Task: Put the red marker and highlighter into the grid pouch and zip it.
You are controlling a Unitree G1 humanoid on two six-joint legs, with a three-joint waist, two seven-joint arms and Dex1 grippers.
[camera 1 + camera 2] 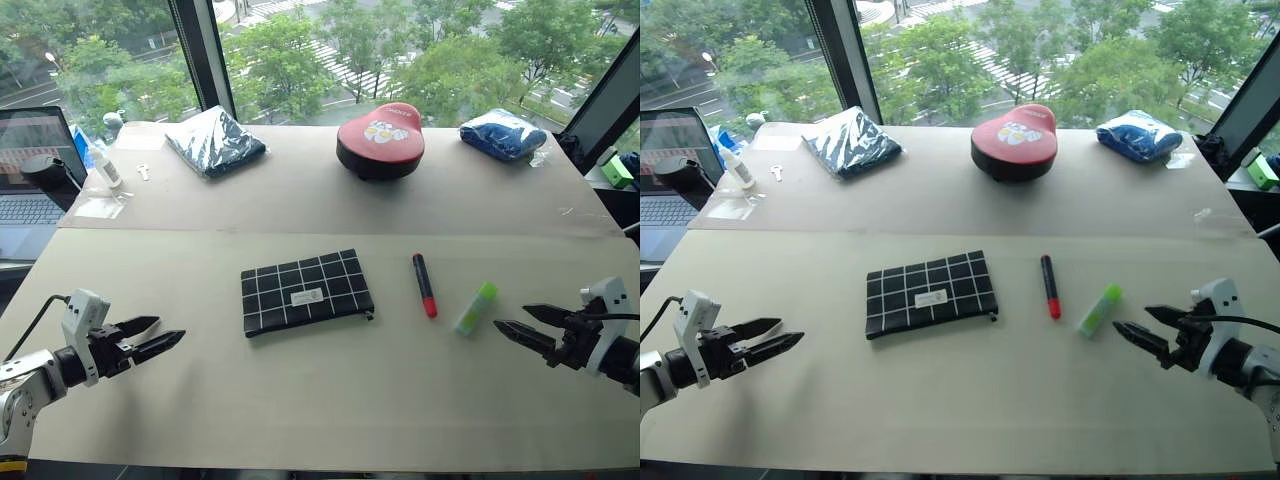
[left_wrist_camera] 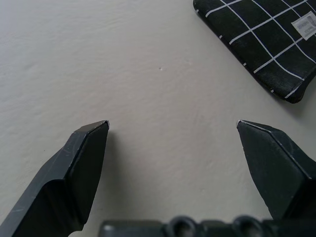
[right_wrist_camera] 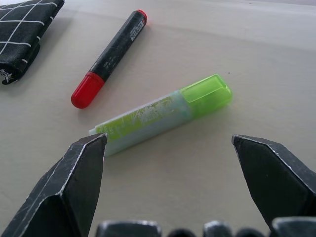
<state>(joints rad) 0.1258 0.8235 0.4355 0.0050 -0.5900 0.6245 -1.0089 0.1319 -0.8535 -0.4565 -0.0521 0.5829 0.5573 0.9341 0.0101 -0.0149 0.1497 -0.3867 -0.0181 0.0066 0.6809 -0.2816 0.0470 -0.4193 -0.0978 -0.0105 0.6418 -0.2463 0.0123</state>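
The grid pouch [image 1: 306, 291] lies flat in the middle of the table, black with white lines and a small white label. To its right lies the red marker [image 1: 424, 285], black at the far end and red at the near end. The pale green highlighter [image 1: 476, 307] rests just right of the marker. My right gripper [image 1: 520, 321] hovers open a short way right of the highlighter, which lies just beyond its fingers in the right wrist view [image 3: 163, 112]. My left gripper [image 1: 160, 334] is open over bare table, left of the pouch and apart from it.
A red dome-shaped case [image 1: 380, 139] and two dark blue wrapped bundles [image 1: 214, 140] [image 1: 502, 133] sit along the far side of the table. A laptop [image 1: 30, 170] and a small bottle [image 1: 104, 165] stand at the far left. A window runs behind the table.
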